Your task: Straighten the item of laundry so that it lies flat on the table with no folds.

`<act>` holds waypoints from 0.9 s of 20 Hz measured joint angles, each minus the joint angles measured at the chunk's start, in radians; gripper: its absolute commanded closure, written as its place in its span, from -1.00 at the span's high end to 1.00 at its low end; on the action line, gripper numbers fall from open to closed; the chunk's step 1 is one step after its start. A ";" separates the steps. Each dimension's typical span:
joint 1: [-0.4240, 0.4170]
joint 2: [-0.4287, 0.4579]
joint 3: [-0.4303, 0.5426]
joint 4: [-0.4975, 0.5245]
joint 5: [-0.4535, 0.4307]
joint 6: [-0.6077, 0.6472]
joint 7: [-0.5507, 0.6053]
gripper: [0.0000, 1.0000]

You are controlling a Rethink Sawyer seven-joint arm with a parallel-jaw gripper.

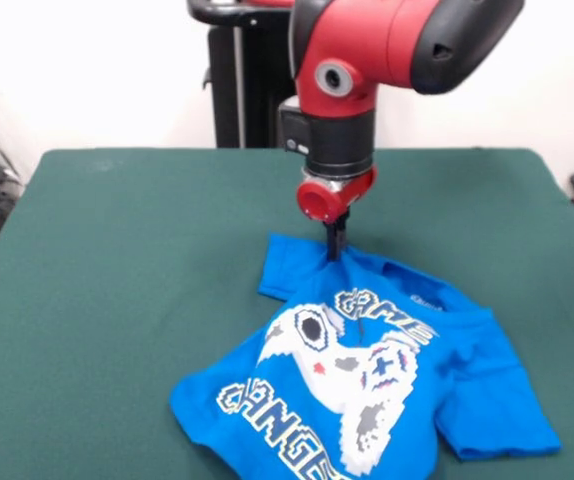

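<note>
Blue cloth filled the near middle of the front view: the T-shirt (367, 370) lay print side up on the green surface (117, 280), well clear of the left and right edges and running down to the bottom of the picture. It was turned at a slant, so the white game controller print (352, 375) and the lettering ran diagonally. The word "GAME" sat above the controller toward the collar, and the second word ran below it toward the hem at lower left, its end cut off by the picture's bottom edge.

One sleeve (292, 270) pointed up and away, toward the far side of the surface, and my fingers (335, 240) came straight down onto the cloth just beside it, near the shoulder. They looked like one dark narrow stub under the red wrist, close together, and the cloth rose slightly to meet them, so I was touching the shirt there. Whether they actually pinched the cloth I could not tell.

The other sleeve (497, 410) spread out flat at lower right. The body of the shirt was not smooth. It was rumpled around the collar (422, 300), and the hem side at lower left bunched and curled.
</note>
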 measured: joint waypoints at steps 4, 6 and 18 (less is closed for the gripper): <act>0.008 -0.005 0.008 0.022 -0.014 0.000 -0.005 -1.00; 0.010 -0.012 0.016 0.040 -0.020 0.000 -0.005 -1.00; 0.010 -0.046 0.059 0.105 -0.062 0.000 -0.018 -1.00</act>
